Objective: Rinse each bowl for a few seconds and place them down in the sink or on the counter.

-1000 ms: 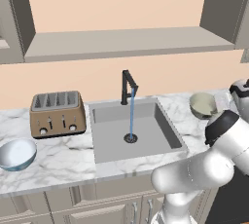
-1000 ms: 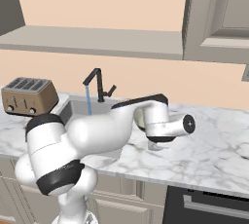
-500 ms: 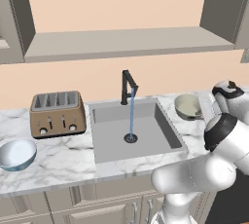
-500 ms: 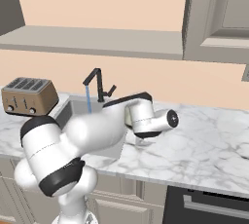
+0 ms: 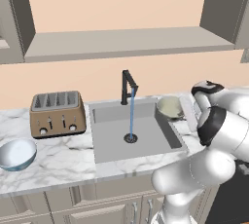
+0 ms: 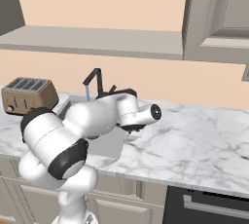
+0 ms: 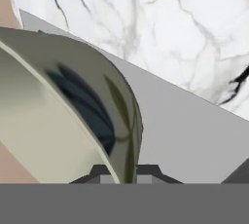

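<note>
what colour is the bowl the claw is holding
Dull olive-beige; the bowl shows best in the hand view, pinched at its rim.

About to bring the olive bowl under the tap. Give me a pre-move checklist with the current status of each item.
1. Hand shut on the olive bowl rim: ok.
2. Water running from the faucet into the sink: ok.
3. Bowl carried at the sink's right edge, short of the stream: ok.
4. Basin free under the stream: ok.
5. Blue bowl waiting on the counter, left of the toaster: ok.
6. Grip firmness for tilting: cannot tell.
</note>
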You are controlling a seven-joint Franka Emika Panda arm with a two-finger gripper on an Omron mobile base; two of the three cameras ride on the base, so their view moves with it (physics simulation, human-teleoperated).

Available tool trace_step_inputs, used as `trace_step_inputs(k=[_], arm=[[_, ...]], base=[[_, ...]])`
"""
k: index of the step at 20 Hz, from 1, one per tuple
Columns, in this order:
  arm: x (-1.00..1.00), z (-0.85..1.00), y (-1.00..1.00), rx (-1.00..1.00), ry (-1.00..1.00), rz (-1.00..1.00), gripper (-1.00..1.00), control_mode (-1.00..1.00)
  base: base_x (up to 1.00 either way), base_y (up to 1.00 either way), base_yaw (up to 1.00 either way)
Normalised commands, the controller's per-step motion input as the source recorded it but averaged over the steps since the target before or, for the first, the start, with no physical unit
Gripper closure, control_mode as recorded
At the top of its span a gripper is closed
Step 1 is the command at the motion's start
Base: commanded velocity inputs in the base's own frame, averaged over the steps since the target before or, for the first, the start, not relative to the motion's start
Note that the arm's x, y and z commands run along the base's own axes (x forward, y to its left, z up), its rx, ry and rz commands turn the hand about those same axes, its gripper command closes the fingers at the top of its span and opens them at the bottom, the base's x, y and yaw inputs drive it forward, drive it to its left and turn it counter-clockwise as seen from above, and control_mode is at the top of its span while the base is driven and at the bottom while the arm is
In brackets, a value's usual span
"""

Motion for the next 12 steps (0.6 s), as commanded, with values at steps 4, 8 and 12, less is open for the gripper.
trace_step_inputs(k=[4,8,12], arm=[[0.39,-0.23,0.52,0.0,0.03,0.08,1.0,-1.0],[0.38,-0.2,0.48,0.0,0.04,0.09,1.0,-1.0],[0.43,-0.2,0.33,0.0,0.05,0.09,1.0,-1.0]], base=[[0.0,0.0,0.0],[0.0,0.0,0.0],[0.0,0.0,0.0]])
